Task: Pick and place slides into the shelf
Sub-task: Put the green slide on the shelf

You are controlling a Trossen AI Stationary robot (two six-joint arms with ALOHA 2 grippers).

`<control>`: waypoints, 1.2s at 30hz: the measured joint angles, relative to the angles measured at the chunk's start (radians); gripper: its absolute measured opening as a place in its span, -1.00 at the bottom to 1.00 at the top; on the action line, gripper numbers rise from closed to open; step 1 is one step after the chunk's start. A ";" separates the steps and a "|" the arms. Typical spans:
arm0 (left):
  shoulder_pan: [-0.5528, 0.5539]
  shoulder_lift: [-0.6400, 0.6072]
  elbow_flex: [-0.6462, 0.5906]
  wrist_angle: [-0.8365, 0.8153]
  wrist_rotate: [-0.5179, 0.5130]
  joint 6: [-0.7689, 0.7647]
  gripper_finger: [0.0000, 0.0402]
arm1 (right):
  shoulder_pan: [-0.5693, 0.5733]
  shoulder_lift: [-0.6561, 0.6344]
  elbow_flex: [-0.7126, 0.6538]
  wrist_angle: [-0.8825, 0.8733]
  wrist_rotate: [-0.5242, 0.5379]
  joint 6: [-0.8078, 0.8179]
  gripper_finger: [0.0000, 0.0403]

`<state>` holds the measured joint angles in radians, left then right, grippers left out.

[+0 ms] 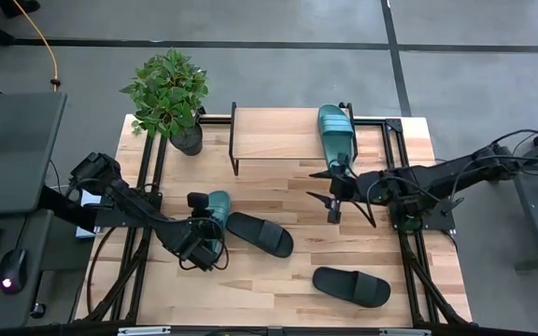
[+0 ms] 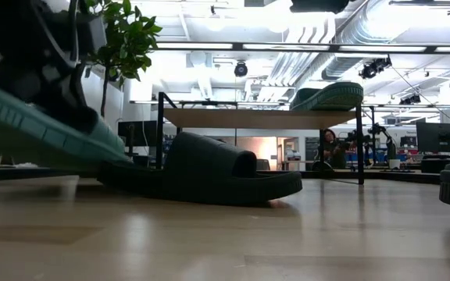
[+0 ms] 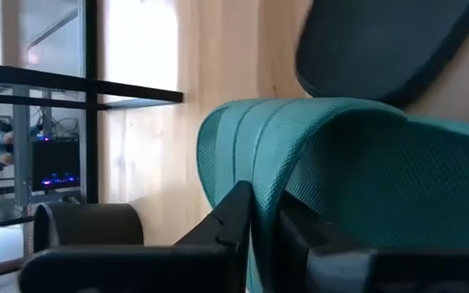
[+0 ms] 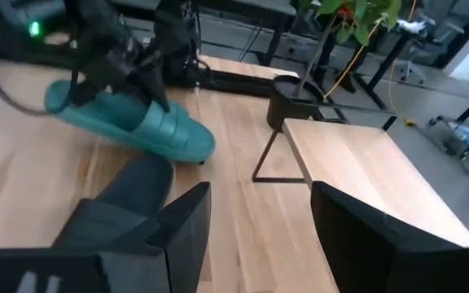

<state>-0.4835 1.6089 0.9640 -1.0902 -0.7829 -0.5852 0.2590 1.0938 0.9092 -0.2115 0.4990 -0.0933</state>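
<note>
While its heel end is raised off the table (image 1: 278, 285), a teal slide (image 1: 217, 217) is clamped by the left gripper (image 1: 201, 245), toe toward the shelf (image 1: 278, 140). Beside the shelf, the right gripper (image 1: 330, 185) is held open.

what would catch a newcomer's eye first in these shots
Most striking is the left gripper, shut on a teal slide at the table's front left and tilting it up off the wood, right beside a black slide. Next, a second teal slide already lies on the shelf at the back. The right gripper hangs open just in front of it.
</note>
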 joint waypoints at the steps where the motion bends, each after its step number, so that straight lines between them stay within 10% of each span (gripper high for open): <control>1: 0.000 0.000 0.016 -0.016 -0.008 -0.008 -0.85 | 0.010 0.003 0.000 -0.006 0.007 -0.017 0.01; 18: 0.000 0.000 0.299 -0.216 -0.142 0.044 -0.89 | 0.169 0.099 0.008 0.122 0.176 -0.339 0.01; 36: 0.118 -0.001 0.534 -0.292 -0.170 0.189 -0.82 | 0.321 0.474 0.324 0.118 0.321 -0.674 0.30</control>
<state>-0.3651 1.6081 1.4984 -1.3820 -0.9524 -0.3958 0.5799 1.5683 1.2332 -0.0934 0.8203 -0.7676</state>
